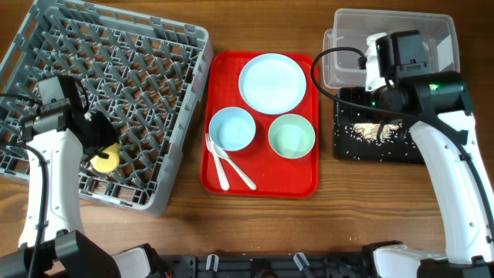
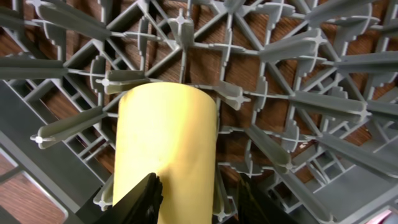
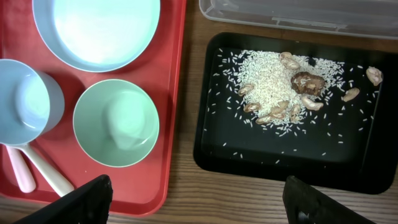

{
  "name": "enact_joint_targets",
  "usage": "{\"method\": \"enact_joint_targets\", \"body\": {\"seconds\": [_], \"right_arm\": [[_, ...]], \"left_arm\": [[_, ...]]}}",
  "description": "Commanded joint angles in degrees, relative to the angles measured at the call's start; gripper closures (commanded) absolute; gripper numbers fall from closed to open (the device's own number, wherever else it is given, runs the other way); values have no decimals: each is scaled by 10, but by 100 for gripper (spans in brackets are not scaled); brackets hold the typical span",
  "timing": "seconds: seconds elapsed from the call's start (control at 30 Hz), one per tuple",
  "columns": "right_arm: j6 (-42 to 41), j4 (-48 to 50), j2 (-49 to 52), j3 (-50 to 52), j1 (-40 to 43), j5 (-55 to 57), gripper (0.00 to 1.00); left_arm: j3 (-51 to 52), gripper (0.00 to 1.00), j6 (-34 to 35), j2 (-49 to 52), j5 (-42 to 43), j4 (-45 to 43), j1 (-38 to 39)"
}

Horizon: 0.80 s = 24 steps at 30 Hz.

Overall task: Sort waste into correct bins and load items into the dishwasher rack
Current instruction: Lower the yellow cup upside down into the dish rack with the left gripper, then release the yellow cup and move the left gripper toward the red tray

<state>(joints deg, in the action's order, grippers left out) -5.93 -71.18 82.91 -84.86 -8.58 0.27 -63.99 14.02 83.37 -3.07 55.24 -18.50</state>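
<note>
A yellow cup (image 1: 103, 160) (image 2: 168, 143) rests among the pegs of the grey dishwasher rack (image 1: 116, 62) (image 2: 298, 93), near its front edge. My left gripper (image 1: 94, 141) (image 2: 199, 199) straddles the cup with its jaws open: one finger touches the cup's side, the other stands apart from it. On the red tray (image 1: 258, 181) sit a white plate (image 1: 272, 83) (image 3: 96, 31), a blue bowl (image 1: 231, 128) (image 3: 25, 102), a green bowl (image 1: 292, 136) (image 3: 116, 122) and a white fork and another white utensil. My right gripper (image 1: 384, 77) (image 3: 199, 199) hangs wide open and holds nothing.
The black tray (image 1: 347, 150) (image 3: 211, 149) holds rice and brown scraps (image 3: 273, 87). Behind it stands the clear tub (image 1: 394, 31) (image 3: 298, 12). Bare wooden table shows between the red tray and the black tray.
</note>
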Motion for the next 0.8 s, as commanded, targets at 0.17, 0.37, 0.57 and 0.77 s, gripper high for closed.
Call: {"method": "enact_joint_targets", "body": {"seconds": [0.17,0.37,0.57,0.77], "right_arm": [[-3,-1,-6,-12,0,10,11],[-3,-1,-6,-12,0,10,11],[-3,-1,-6,-12,0,10,11],[-2,-1,-6,-12,0,10,11]], "left_arm": [[-5,70,-1,-65,143,-3,16],[-4,72,-1,-62,155,52,91],[-1,72,0,-24,145,73,167],[0,78,19,13,88,58,203]]}}
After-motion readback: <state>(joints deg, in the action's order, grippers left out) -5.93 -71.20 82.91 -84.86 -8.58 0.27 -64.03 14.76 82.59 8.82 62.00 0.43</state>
